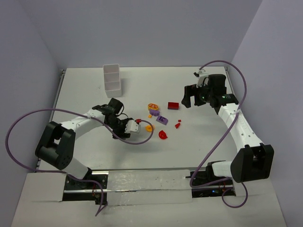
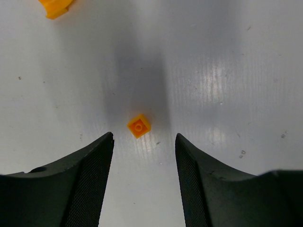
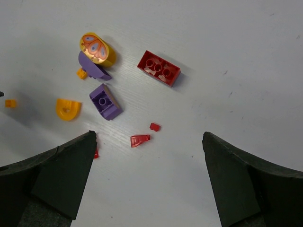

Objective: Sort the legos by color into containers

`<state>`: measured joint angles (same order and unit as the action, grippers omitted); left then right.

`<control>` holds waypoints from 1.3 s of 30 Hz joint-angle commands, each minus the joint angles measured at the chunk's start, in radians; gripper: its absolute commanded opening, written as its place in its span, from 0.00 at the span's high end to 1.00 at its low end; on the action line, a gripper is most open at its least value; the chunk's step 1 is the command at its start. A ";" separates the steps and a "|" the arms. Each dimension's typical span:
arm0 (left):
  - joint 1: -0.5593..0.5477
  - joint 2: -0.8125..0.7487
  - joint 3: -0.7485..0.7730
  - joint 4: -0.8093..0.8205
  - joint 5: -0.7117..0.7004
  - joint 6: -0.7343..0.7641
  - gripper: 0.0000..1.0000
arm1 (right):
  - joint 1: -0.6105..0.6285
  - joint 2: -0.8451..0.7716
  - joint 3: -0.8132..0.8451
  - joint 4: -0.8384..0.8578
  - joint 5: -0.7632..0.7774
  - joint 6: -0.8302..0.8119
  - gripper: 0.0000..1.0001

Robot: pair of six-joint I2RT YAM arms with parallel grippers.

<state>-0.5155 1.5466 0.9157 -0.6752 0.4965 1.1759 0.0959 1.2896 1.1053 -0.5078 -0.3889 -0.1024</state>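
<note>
L arm: left gripper (image 2: 144, 138) fingers spread, nothing between them. The small orange brick (image 2: 138, 126) lies flat on the table (image 2: 236, 71), stud up, just past the fingertips and roughly centered on the gap. It's rotated diagonal to the pads. Risk 1: closing as-is pinches corners, not flats, so the brick spins or squirts out sideways. Needs a wrist twist or advance first, imo. Risk 2: the tips aren't around it yet, so closing early grabs air or flicks it toward the orange arch (image 3: 67, 109). Risk 3: the piece is tiny vs the pads and the tray (image 1: 112, 87) is well apart at the back of the table, so a weak grip means a drop in transit or a landing in the wrong compartment. No color showing in the tray from overhead. R arm: right gripper (image 3: 149, 142) fingers wide apart, holding nothing, hovering off to the right of the pile w/ the red brick (image 3: 159, 68) and purple brick (image 3: 105, 101). If both arms go for that pile, could clash.
</note>
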 commanded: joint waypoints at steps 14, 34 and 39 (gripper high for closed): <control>-0.020 0.073 -0.011 0.086 -0.023 0.050 0.45 | 0.005 -0.023 0.004 0.000 0.008 -0.014 0.00; -0.034 0.102 -0.031 0.143 -0.042 -0.012 0.70 | 0.007 -0.013 0.000 0.005 0.013 -0.017 0.00; -0.033 0.060 -0.009 0.123 -0.064 -0.047 0.85 | 0.007 -0.012 0.004 0.003 0.013 -0.017 0.00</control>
<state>-0.5419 1.6290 0.8890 -0.5518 0.4512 1.1582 0.0959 1.2896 1.1049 -0.5106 -0.3843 -0.1062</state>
